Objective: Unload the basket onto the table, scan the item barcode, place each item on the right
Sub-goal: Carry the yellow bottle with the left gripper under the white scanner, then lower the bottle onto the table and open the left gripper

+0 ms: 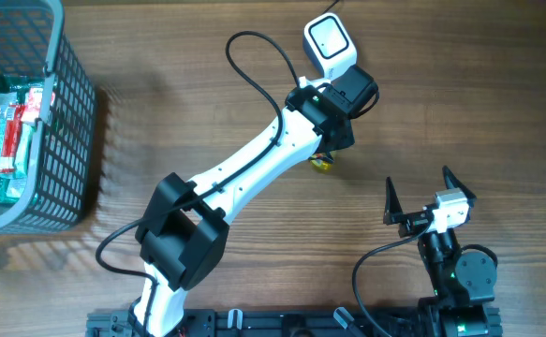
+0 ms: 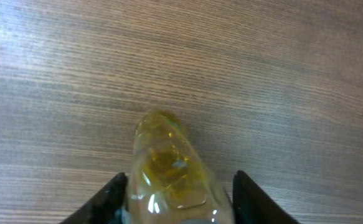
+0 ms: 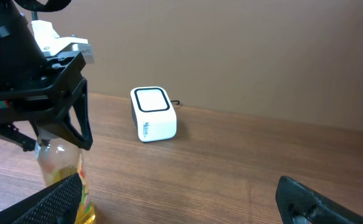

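The item is a clear plastic bottle of yellow liquid, held above the wooden table. In the overhead view only a yellow bit of the bottle shows under the left wrist. My left gripper has its black fingers against both sides of the bottle near the top, and the right wrist view shows the same bottle in that hold. The white scanner sits just beyond the left wrist, its window facing up; the scanner lies behind the bottle. No barcode shows. My right gripper stands wide open at the right, holding nothing.
A grey mesh basket at the far left holds green and red packets. A black cable loops from the left arm across the table. Bare wood lies between the bottle and the right gripper.
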Controlling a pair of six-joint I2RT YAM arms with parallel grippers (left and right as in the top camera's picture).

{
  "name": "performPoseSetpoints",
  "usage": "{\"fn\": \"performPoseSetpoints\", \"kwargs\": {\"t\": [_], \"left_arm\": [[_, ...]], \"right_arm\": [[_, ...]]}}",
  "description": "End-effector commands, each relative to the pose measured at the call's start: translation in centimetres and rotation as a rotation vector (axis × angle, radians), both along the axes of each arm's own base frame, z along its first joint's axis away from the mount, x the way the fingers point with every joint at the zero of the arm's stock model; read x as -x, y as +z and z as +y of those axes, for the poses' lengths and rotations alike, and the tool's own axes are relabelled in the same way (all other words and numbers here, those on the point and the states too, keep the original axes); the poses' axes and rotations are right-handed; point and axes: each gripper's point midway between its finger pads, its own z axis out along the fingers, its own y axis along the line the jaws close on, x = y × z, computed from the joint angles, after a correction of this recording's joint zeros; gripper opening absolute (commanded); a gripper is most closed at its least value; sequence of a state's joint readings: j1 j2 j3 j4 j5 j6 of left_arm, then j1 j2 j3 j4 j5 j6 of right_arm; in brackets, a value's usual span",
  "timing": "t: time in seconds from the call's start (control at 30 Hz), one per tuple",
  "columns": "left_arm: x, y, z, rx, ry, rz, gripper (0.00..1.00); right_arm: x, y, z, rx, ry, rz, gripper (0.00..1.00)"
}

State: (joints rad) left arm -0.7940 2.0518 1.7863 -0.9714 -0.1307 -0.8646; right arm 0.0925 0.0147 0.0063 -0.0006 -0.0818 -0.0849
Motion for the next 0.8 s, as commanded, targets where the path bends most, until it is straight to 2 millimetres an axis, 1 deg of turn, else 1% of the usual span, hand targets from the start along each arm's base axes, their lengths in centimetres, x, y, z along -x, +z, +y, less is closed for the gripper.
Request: {"fn": "performPoseSetpoints", "kwargs": {"t": [0.0, 0.07, 0.17, 0.23, 0.37, 0.4, 0.53, 0.67, 0.73, 0.77], "left_arm": [[0.5, -0.7, -0.1, -0.014, -0.002, 0.017, 0.33], [0.7, -0.7, -0.3, -0.008, -0.013, 0.023, 0.28], [1.1, -0.6, -0.9, -0.015, -0.066, 0.011, 0.25], [1.2, -0.5, -1.7, -0.028, -0.155, -0.015, 0.25], [1.8, -0.4, -2.5, -0.052, -0.261, -0.034, 0.28], [1.9, -0.4, -2.6, -0.055, -0.274, -0.036, 0.30], [2.0, -0.4, -2.7, -0.060, -0.287, -0.037, 0.31], [2.1, -0.5, -2.5, -0.064, -0.287, -0.032, 0.37], [2.1, -0.5, -2.5, -0.066, -0.289, -0.032, 0.49], [2.2, -0.5, -2.6, -0.069, -0.314, -0.032, 0.58]], "right_arm": [[0.0, 0.2, -0.1, 0.012, -0.005, -0.011, 1.00], [0.0, 0.2, -0.1, 0.013, -0.005, -0.011, 1.00], [0.0, 0.2, -0.1, 0.013, -0.005, -0.011, 1.00], [0.0, 0.2, -0.1, 0.013, -0.005, -0.011, 1.00], [0.0, 0.2, -0.1, 0.013, -0.005, -0.011, 1.00], [0.0, 0.2, -0.1, 0.013, -0.005, -0.011, 1.00], [0.0, 0.2, -0.1, 0.013, -0.005, -0.011, 1.00], [0.0, 0.2, -0.1, 0.013, -0.005, -0.011, 1.00], [0.0, 0.2, -0.1, 0.012, -0.005, -0.011, 1.00], [0.0, 0.2, -0.1, 0.013, -0.005, -0.011, 1.00]]}}
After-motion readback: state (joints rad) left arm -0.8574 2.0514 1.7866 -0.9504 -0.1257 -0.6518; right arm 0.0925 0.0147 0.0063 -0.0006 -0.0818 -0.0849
